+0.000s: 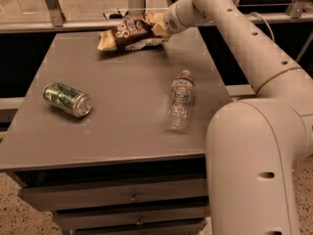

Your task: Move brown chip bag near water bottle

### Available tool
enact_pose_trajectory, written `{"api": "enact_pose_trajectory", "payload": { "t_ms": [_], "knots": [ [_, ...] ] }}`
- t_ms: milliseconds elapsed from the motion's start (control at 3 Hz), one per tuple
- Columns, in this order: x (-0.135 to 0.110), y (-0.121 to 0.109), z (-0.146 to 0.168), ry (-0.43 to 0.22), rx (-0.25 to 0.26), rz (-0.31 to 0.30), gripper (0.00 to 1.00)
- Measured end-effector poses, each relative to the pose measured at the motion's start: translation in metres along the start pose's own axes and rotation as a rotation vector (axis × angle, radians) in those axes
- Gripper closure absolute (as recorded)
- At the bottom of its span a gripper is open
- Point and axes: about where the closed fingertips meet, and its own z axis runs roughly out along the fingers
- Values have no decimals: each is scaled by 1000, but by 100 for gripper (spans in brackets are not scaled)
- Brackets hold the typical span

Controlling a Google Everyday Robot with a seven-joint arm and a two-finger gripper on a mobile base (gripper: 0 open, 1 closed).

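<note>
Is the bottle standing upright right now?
No, the bottle lies on its side on the table, while the gripper is at one end of the chip bag near the far edge.

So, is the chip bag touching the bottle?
Apart. The camera view shows bare table between the bag and the bottle; the tool is at the bag's right end.

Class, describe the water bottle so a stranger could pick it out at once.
On the grey table, look right of centre, nearer than the gripper at the chip bag by the far edge. The bottle lies there: clear and ribbed, unlike the green can.
</note>
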Motion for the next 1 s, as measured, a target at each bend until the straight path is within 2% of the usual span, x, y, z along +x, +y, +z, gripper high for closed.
{"api": "enact_pose_trajectory", "payload": {
  "t_ms": [333,667,1000],
  "knots": [
    [-27,7,-34,-84,-42,-70,100],
    [-38,12,-50,-136,-77,-119,100],
    [-27,20,-67,-201,-163,-180,100]
  ]
}}
